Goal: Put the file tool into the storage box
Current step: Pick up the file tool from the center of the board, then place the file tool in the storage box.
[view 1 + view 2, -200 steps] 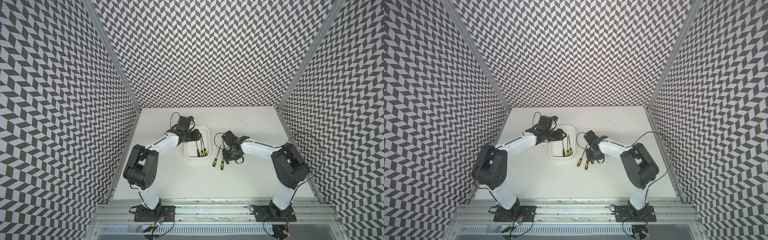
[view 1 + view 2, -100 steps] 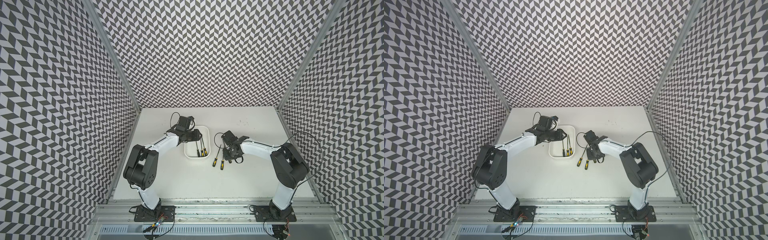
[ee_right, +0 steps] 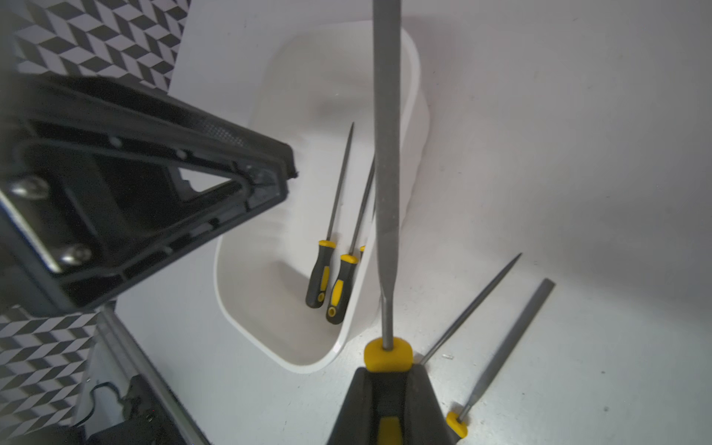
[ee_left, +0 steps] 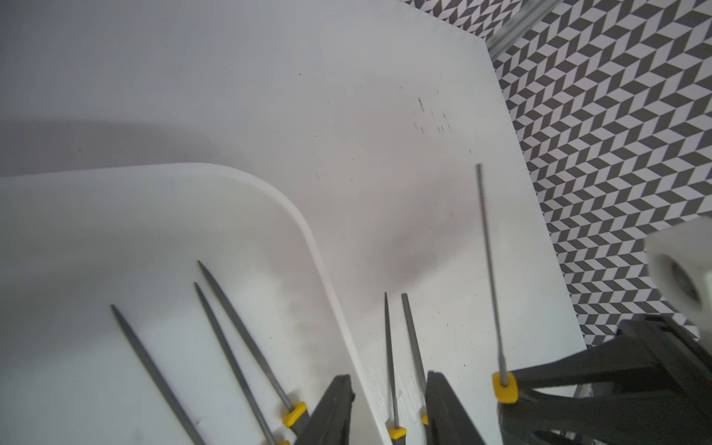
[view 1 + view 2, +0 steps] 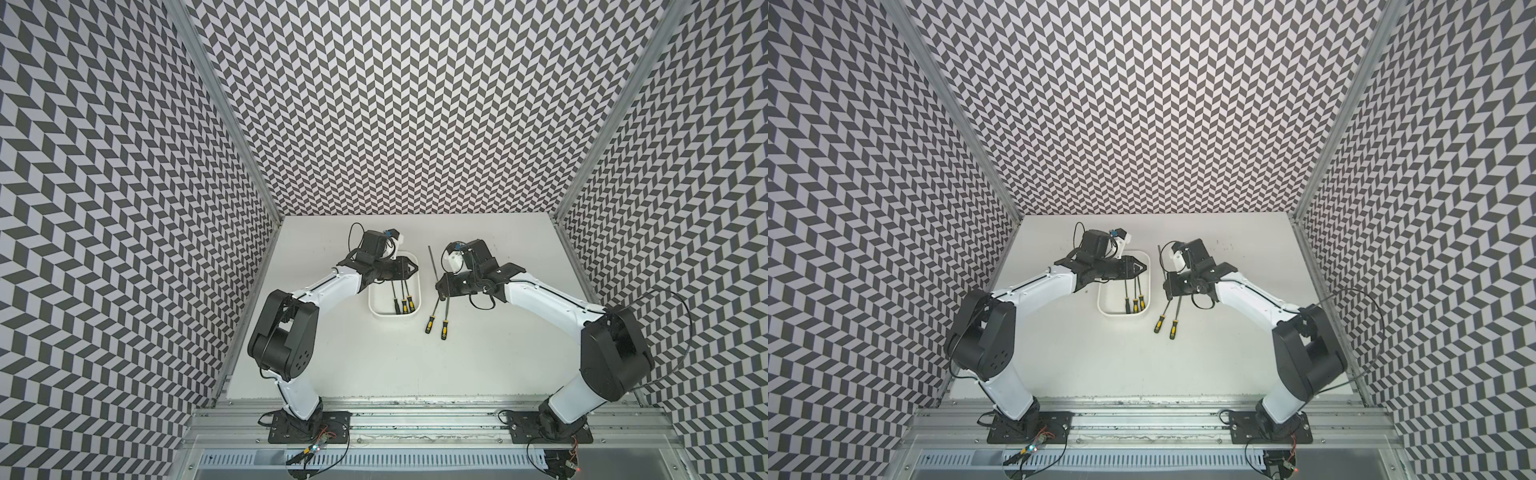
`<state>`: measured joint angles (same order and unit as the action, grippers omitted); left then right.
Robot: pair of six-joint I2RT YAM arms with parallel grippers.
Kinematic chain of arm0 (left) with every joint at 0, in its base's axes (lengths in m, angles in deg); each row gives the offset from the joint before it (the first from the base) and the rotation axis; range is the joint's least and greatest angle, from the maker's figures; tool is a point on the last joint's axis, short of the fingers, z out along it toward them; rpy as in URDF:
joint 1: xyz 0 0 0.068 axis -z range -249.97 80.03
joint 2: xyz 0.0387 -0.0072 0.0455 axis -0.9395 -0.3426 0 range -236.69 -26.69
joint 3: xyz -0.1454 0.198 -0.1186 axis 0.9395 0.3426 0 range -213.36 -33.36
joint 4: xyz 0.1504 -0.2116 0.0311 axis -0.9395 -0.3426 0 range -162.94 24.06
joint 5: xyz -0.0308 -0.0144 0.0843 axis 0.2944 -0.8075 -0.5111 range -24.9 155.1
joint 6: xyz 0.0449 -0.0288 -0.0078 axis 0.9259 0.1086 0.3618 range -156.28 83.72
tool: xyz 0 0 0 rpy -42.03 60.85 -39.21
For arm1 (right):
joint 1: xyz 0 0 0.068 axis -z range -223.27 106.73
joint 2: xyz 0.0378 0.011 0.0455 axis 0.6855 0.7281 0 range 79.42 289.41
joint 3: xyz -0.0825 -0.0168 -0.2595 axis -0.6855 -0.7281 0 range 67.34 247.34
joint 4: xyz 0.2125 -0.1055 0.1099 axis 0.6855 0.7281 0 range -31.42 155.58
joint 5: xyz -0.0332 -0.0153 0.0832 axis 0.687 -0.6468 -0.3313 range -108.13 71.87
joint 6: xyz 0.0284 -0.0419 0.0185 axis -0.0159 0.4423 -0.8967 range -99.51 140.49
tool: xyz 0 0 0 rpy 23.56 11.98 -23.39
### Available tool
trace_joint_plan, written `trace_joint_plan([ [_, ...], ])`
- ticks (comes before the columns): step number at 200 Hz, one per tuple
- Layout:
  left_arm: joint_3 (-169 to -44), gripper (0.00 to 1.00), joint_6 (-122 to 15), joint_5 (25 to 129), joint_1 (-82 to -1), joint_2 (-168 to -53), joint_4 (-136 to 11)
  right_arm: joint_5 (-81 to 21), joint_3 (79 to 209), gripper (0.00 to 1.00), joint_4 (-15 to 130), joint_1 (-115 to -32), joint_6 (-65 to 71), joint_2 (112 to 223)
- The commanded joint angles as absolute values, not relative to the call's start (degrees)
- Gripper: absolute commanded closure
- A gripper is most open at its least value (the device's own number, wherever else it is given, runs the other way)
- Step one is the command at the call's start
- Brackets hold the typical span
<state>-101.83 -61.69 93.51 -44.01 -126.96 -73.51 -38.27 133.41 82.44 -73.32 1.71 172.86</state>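
Right wrist view: caught the right gripper clamped tight on the black-and-yellow handle of the file tool, with the grey blade pointed straight out past the fingertips. Held that tool outside the storage box, just beside its long wall and raised above the white table. Showed three more files lying side by side inside the box, handles toward the end nearest the robot's bases. Left two others flat on the table, close beside the box, tips tucked beneath the right gripper in both top views. Found the left gripper in the left wrist view poised over the box rim on the side facing the right arm, jaws parted and empty, one fingertip over the box and its mate over the table. Set the box between the two arms in both top views, with both grippers at the long side facing the right arm.
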Motion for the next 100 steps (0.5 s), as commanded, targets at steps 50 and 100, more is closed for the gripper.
trace_joint_plan([
  [50,-101.95,0.62,-62.48,96.28,-42.01,-126.43,-68.80,-48.71,136.55,0.97,78.05,-73.62,1.94,174.51],
  [100,-102.35,0.63,-62.91,96.47,-41.54,-127.90,-68.11,-49.06,137.03,0.97,77.88,-73.71,1.51,174.43],
])
